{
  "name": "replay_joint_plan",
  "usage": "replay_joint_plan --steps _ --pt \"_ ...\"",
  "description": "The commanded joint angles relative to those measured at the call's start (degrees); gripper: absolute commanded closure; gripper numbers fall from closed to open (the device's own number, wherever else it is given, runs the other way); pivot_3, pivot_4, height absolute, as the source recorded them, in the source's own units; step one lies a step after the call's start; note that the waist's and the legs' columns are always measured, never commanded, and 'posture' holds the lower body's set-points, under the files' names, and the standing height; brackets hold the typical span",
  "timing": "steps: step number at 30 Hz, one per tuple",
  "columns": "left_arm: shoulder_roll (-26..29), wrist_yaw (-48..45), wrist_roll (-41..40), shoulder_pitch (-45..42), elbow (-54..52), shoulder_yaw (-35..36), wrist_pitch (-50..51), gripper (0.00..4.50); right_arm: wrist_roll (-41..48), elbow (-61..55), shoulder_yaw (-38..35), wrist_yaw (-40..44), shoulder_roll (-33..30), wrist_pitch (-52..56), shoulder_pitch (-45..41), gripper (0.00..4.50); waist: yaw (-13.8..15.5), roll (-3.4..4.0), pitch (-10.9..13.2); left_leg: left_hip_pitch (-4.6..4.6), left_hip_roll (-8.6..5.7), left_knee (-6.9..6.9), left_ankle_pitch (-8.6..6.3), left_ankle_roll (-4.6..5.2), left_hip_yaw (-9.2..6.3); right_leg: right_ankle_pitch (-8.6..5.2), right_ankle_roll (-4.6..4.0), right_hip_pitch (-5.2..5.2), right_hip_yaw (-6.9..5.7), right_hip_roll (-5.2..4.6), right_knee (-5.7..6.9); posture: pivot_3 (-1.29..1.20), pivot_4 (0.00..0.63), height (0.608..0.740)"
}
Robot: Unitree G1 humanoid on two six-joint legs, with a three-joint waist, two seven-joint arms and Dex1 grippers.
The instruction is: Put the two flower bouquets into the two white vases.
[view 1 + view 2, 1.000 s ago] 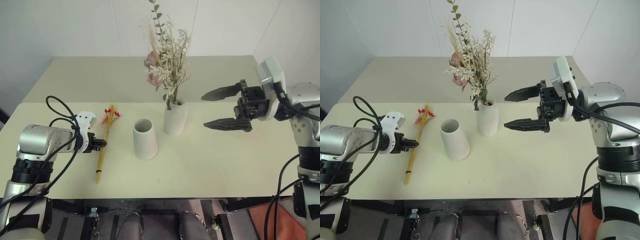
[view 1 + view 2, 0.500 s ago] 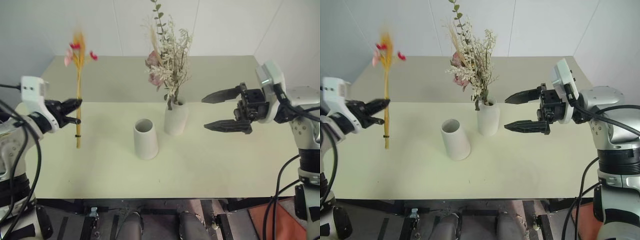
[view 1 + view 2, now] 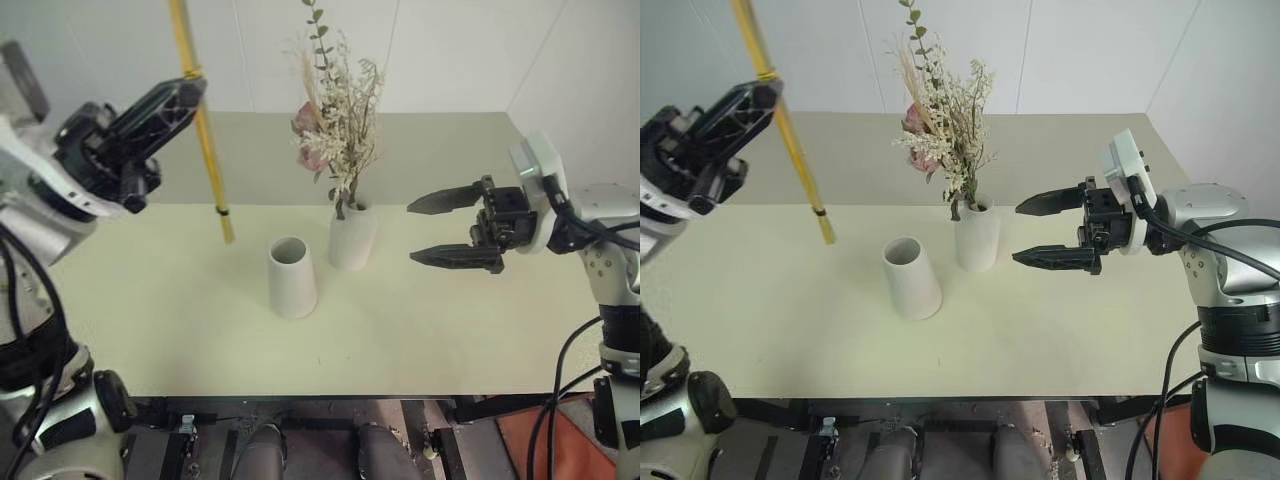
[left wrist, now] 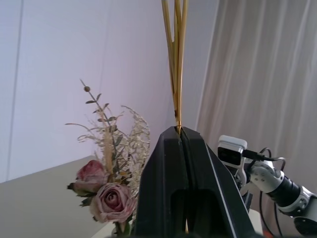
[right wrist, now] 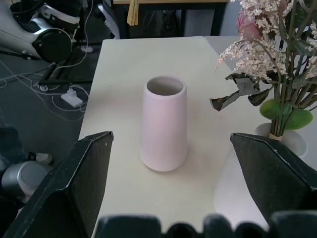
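Matt white ceramic on tapered cone vase (image 3: 291, 277) and cylinder vase (image 3: 350, 238), smooth, no glaze shine. Dry, papery beige sprigs and pink blooms in bushy dried bouquet (image 3: 335, 120). Glossy straw-like yellow stalk bundle (image 3: 203, 130). Pale yellow-cream matt smooth worktop (image 3: 420, 330). Black matt plastic left gripper (image 3: 185, 95) and right gripper (image 3: 425, 232).

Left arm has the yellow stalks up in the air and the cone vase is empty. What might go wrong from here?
1. The left gripper pinches the yellow stalks partway up, so the long free end below could swing and knock the cone vase instead of entering its mouth.
2. The bushy bouquet in the cylinder vase stands right beside it; a sideways approach may snag its sprigs.
3. The open right gripper hovers near the cylinder vase and might nudge it.
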Motion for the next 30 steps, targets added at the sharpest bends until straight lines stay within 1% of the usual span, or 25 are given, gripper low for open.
replay_joint_plan --steps 1,5,8,15,19,21,26,28,29,30 --pt "-1.6 -3.09 2.77 -1.84 1.61 -4.83 -4.84 4.46 1.87 -2.68 -2.47 -0.59 -1.07 0.68 0.1 0.0 -0.01 0.0 0.0 0.0 0.0 0.0 0.0 0.0 0.0 0.01 -0.01 0.0 0.0 0.0 0.0 0.0 0.15 0.74" --pt "-3.12 -5.54 6.32 -1.76 4.3 -8.8 -8.35 4.46 2.77 -4.52 -3.64 -1.43 -1.72 1.57 1.39 0.0 -0.09 0.0 0.0 -0.03 0.0 -0.01 0.0 0.0 0.0 0.01 -0.01 -0.02 0.0 0.01 -0.01 0.0 0.15 0.74" --pt "-3.98 -9.38 10.52 0.05 5.29 -12.62 -11.63 4.46 4.04 -6.6 -5.21 -2.73 -2.76 2.52 3.15 0.0 -0.11 0.0 0.0 -0.04 0.0 -0.02 0.0 0.0 0.0 0.01 -0.01 -0.03 0.01 0.01 -0.01 0.0 0.15 0.74" --pt "-4.57 -13.81 16.24 1.78 6.9 -17.78 -15.56 4.46 5.68 -8.67 -6.84 -4.44 -3.39 3.6 4.91 0.0 -0.15 0.0 0.0 -0.02 0.0 0.0 0.0 0.01 0.01 -0.01 0.02 -0.02 0.02 0.02 -0.01 0.0 0.15 0.74" --pt "-4.31 -14.75 18.65 3.08 7.06 -19.66 -16.45 3.6 6.16 -8.97 -6.81 -4.82 -3.28 3.65 5.12 0.0 -0.14 0.0 0.0 -0.02 0.01 -0.02 0.0 0.01 0.0 -0.01 0.01 -0.02 0.02 0.02 -0.01 0.0 0.15 0.74" --pt "-3.54 -15.7 18.46 4.07 6.45 -19.35 -16.16 2.97 6.16 -9.02 -6.76 -4.86 -3.23 3.51 5.35 0.0 -0.13 0.0 0.0 -0.04 0.0 -0.02 0.0 0.01 0.0 -0.01 0.01 -0.03 0.02 0.02 -0.01 0.0 0.15 0.74" --pt "-1.88 -14.31 18.15 6.35 5.6 -17.2 -15.36 1.36 6.1 -8.52 -6.5 -4.56 -2.89 3.12 5.61 0.0 -0.14 0.0 0.0 -0.03 0.01 -0.02 0.0 0.01 0.0 -0.03 0.05 -0.03 0.02 0.02 -0.01 0.0 0.15 0.74" --pt "-1.67 -14.16 18.06 6.85 5.1 -17.14 -15.39 0.82 5.98 -8.15 -6.24 -4.33 -2.7 2.91 5.44 0.0 -0.15 0.0 0.0 -0.03 0.01 -0.02 0.0 0.01 0.0 -0.04 0.07 -0.03 0.02 0.02 -0.01 0.0 0.15 0.74" --pt "-1.73 -13.92 18.05 6.96 4.86 -17.2 -15.43 0.42 5.86 -7.93 -6.06 -4.24 -2.58 2.79 5.24 0.0 -0.12 0.0 0.0 -0.03 0.01 -0.02 0.0 0.01 0.0 -0.04 0.07 -0.02 0.02 0.01 -0.02 0.0 0.15 0.74" --pt "-1.92 -13.55 18.17 7.02 4.61 -17.28 -15.61 0.12 5.72 -7.65 -5.84 -4.19 -2.45 2.7 4.96 0.0 -0.1 0.0 0.0 -0.03 0.01 -0.02 0.0 0.01 0.0 -0.05 0.08 -0.03 0.02 0.01 -0.01 0.0 0.15 0.74"
